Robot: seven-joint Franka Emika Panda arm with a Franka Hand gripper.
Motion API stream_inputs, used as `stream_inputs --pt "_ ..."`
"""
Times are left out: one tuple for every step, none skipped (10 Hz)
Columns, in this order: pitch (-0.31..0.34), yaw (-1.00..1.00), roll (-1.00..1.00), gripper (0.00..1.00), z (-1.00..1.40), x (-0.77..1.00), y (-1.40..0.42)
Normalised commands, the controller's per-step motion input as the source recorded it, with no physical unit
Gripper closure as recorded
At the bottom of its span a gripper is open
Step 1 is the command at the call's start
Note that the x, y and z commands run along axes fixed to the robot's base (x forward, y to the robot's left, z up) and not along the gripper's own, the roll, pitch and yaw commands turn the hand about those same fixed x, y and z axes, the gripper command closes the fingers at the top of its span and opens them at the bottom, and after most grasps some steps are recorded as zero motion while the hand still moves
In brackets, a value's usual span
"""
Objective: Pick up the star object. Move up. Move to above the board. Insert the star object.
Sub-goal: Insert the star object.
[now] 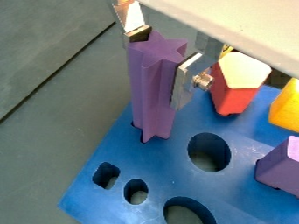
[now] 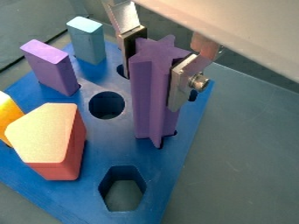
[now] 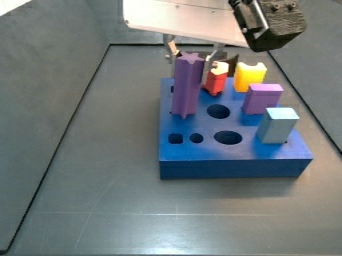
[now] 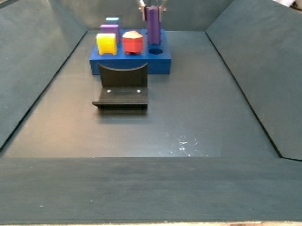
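The star object (image 1: 152, 87) is a tall purple ridged prism standing upright with its foot in a hole of the blue board (image 1: 117, 157). It shows in both wrist views (image 2: 149, 92) and both side views (image 3: 190, 85) (image 4: 154, 31). My gripper (image 1: 160, 66) comes down from above, its silver fingers (image 1: 184, 79) pressed against the two sides of the prism's top. It reads as shut on the star object in the wrist view (image 2: 152, 70) and in the side view (image 3: 193, 52). The board (image 3: 234, 160) lies flat on the floor (image 4: 130, 64).
A red pentagon peg (image 1: 237, 83), a yellow peg (image 1: 286, 105), a lilac rectangular block (image 2: 47, 66) and a light blue block (image 2: 86, 39) stand in the board. A round hole (image 1: 208, 150) and a hexagon hole (image 2: 122, 191) are open. The fixture (image 4: 122, 88) stands in front of the board.
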Motion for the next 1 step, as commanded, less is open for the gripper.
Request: stream_inputs --pt "0.000 0.00 0.00 1.00 0.00 0.00 0.00"
